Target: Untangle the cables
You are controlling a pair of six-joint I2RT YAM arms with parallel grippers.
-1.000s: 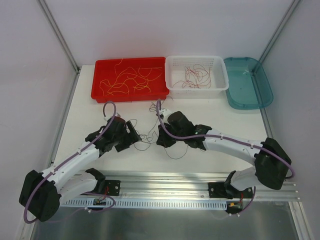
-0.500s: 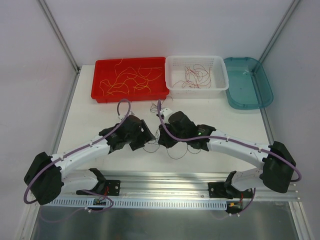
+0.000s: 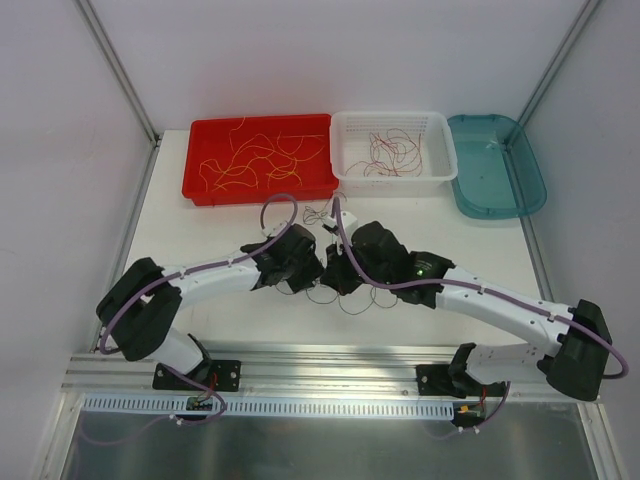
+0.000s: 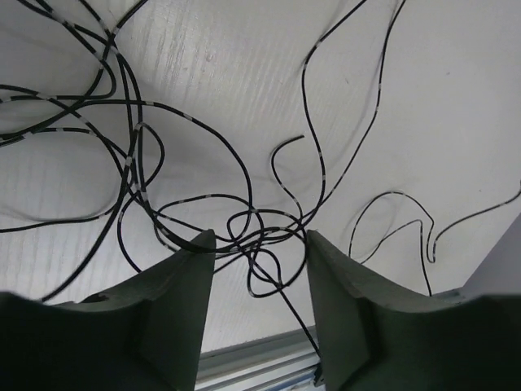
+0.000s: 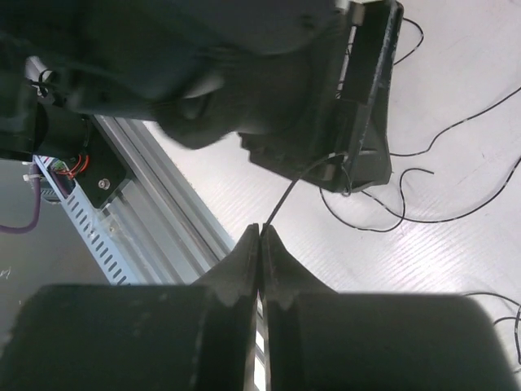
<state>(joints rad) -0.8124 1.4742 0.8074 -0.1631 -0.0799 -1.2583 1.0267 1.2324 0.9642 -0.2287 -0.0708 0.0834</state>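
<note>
A tangle of thin black cables (image 3: 345,298) lies on the white table between the two arms. In the left wrist view the knot (image 4: 254,230) sits right between my left gripper's (image 4: 260,238) open jaws, with loose strands spreading away over the table. My left gripper (image 3: 310,275) is close to my right gripper (image 3: 336,280). My right gripper (image 5: 260,228) is shut on one black cable (image 5: 281,204), which runs taut up toward the left gripper's dark body (image 5: 277,90). Yellow-orange cables (image 3: 250,160) lie in the red tray, and dark red cables (image 3: 390,152) lie in the white basket.
The red tray (image 3: 196,178), the white basket (image 3: 345,175) and a teal tray (image 3: 500,165) stand in a row at the back. An aluminium rail (image 3: 330,365) runs along the table's near edge, also seen in the right wrist view (image 5: 155,195).
My left arm has swung to the right, bringing its gripper over the black tangle and up against the right gripper. My right gripper has shifted slightly right and stays shut.
</note>
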